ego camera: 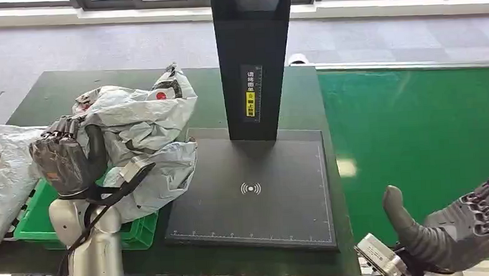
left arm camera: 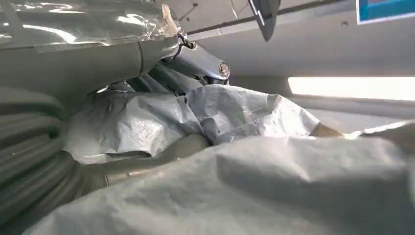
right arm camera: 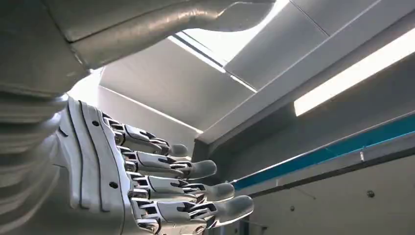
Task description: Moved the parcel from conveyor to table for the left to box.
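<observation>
Grey crumpled plastic parcel lies over the green plastic crate — left hand curled against it, grasp unclear; right hand spread, holding nothing.

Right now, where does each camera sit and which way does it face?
Head view: high on the body, looking down at the dark table; both arms show, left robot hand at the grey parcel.
Left wrist view: behind that hand, against the same parcel.
Right wrist view: tilted up at the ceiling; the right robot hand holds nothing.

Grey tiled floor, window frames, ceiling light strip
</observation>
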Controlling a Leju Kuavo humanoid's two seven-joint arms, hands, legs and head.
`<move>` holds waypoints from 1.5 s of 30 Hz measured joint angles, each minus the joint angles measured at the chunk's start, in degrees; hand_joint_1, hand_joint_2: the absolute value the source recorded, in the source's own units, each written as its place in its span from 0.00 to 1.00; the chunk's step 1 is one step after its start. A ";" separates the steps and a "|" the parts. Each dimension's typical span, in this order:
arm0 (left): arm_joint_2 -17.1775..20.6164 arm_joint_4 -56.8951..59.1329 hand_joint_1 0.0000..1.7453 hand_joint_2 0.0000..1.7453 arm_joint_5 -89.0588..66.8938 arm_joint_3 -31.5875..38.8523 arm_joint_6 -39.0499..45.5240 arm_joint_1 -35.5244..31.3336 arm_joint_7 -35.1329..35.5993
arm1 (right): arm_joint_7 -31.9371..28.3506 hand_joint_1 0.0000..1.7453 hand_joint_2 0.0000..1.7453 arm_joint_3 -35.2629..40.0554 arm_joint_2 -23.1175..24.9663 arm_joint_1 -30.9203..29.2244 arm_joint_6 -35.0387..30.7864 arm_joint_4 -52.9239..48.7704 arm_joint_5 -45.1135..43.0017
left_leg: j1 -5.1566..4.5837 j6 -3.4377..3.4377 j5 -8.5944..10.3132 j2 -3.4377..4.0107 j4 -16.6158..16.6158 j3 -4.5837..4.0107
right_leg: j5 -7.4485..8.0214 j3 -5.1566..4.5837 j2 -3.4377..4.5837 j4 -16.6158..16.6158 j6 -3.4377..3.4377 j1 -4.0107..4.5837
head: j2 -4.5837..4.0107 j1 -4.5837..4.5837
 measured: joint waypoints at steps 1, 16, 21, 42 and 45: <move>0.00 0.33 1.00 1.00 0.00 0.26 0.00 -0.10 0.00 | 0.00 0.00 1.00 0.00 0.00 0.00 0.00 0.00 0.00 | 0.00 0.00 0.00 0.00 0.00 0.00 | 0.00 0.00 0.01 0.00 0.00 0.00 | 0.00 0.00; -0.33 2.41 1.00 1.00 -0.02 1.97 0.00 -0.78 -0.07 | 0.00 0.00 1.00 0.00 0.00 0.00 0.00 0.00 0.00 | 0.00 0.00 0.00 0.00 0.00 0.00 | 0.00 0.00 0.00 0.00 0.00 0.01 | 0.00 0.00; -0.35 3.11 1.00 1.00 -0.20 2.91 0.00 -0.82 0.70 | 0.00 0.00 1.00 0.00 0.00 -0.01 0.00 0.00 -0.33 | 0.00 0.00 0.00 0.00 0.00 0.00 | 0.00 0.00 0.00 0.00 0.00 0.01 | 0.00 0.00; -0.42 8.88 0.00 1.00 3.56 7.72 0.00 -2.29 2.82 | 0.02 0.00 1.00 0.00 -0.02 -0.01 0.00 0.02 -0.83 | 0.00 0.00 0.00 0.00 0.00 -0.01 | -0.01 -0.01 0.00 0.00 -0.01 0.02 | 0.00 0.00; -0.44 9.35 0.00 0.00 4.11 8.61 0.00 -2.67 2.62 | 0.02 0.00 1.00 0.00 -0.02 -0.01 0.00 0.06 -0.72 | 0.00 0.00 0.00 0.00 0.00 0.00 | -0.01 0.00 0.00 0.00 -0.01 0.02 | 0.00 0.00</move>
